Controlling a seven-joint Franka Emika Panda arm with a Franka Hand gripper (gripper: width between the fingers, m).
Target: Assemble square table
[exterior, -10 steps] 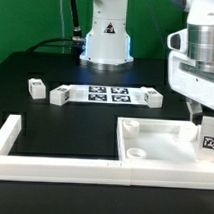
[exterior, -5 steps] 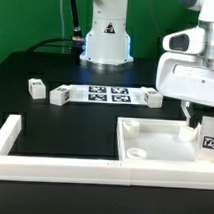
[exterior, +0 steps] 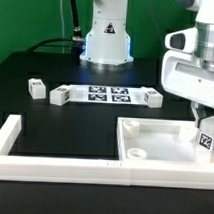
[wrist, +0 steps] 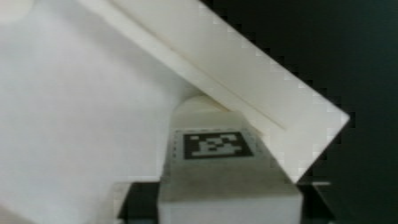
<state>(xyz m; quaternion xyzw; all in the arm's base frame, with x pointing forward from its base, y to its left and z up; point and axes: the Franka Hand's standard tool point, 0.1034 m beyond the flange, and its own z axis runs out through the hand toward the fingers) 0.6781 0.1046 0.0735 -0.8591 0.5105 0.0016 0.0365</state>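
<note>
Square table top [exterior: 159,147]: flat on the black table [exterior: 55,118], near side, toward the exterior view's right, raised rim upward, one round socket [exterior: 138,153] open in the near corner on the exterior view's left. Set just behind the front run of the long white bar frame [exterior: 63,170], seemingly touching it.

Hand [exterior: 202,126]: down over the top's near corner at the exterior view's right, clamped on a tagged leg block [exterior: 206,140]. In the wrist view, dark fingers [wrist: 139,203] tight on either side of that block, black-white tag [wrist: 217,143] facing the camera, the top's rim running slantwise just beyond it. Block slightly tilted in the exterior view; seated in a socket or not, impossible to tell.

Farther back, well apart from the top: marker board [exterior: 105,93], a loose leg block [exterior: 36,88] off toward the exterior view's left.
</note>
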